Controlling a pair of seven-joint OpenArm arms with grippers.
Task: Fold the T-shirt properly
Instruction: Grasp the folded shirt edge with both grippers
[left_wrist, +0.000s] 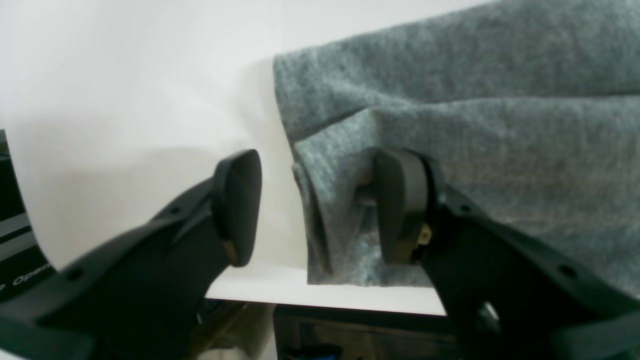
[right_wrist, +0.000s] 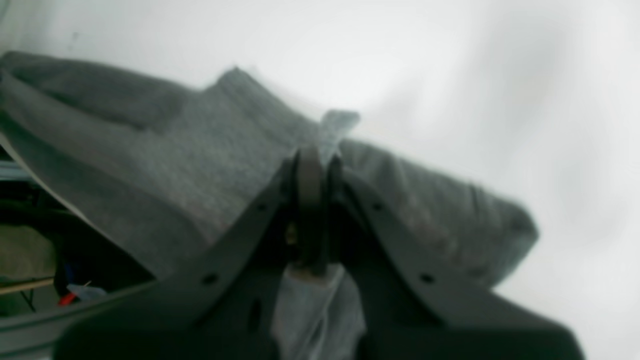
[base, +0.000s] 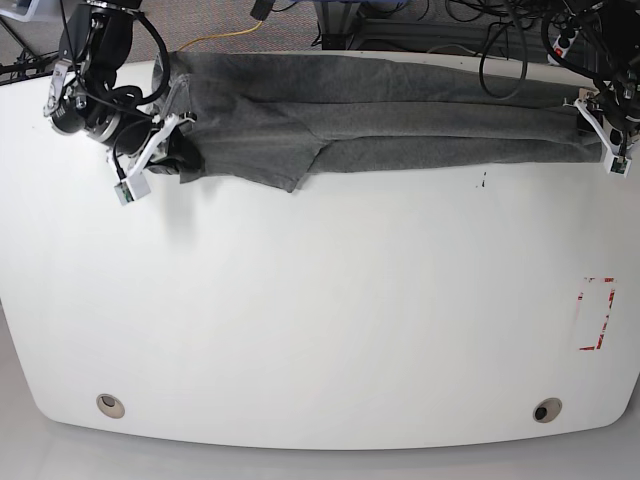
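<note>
Right gripper (right_wrist: 314, 200) fingers pinch the T-shirt (base: 400, 125) fabric; left gripper (left_wrist: 320, 210) fingers spread, a fold between them, above the white surface (base: 320, 320).

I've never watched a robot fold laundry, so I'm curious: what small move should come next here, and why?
Probably the left gripper should close on the fold of T-shirt lying between its open jaws. The right gripper is already shut on the other end, and the shirt lies stretched along the table's far edge, so both ends need holding before it can be lifted.
</note>
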